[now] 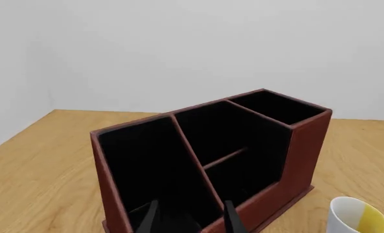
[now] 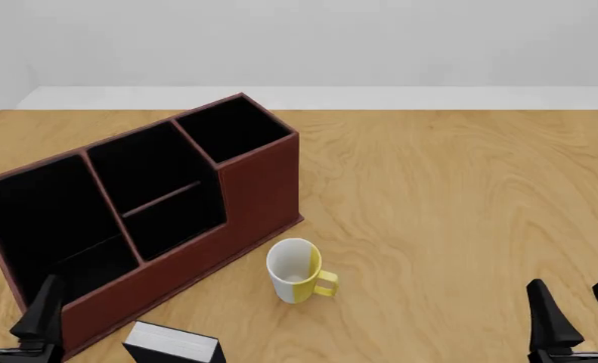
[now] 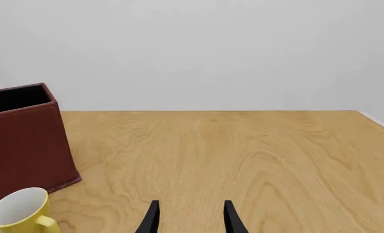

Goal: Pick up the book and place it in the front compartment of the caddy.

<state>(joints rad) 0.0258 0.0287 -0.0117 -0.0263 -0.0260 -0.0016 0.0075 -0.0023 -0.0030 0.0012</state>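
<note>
Down front, the book (image 2: 174,345) — black covers, white page edges — both jaws wide.

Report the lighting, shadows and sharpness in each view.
Front view: even, soft light, everything sharp; the mug and caddy cast only faint shadows, and the caddy's black interior shows no detail. Left wrist view: sharp, no glare, same dark slots. Right wrist view: flat light on the bare table, no blur.
</note>
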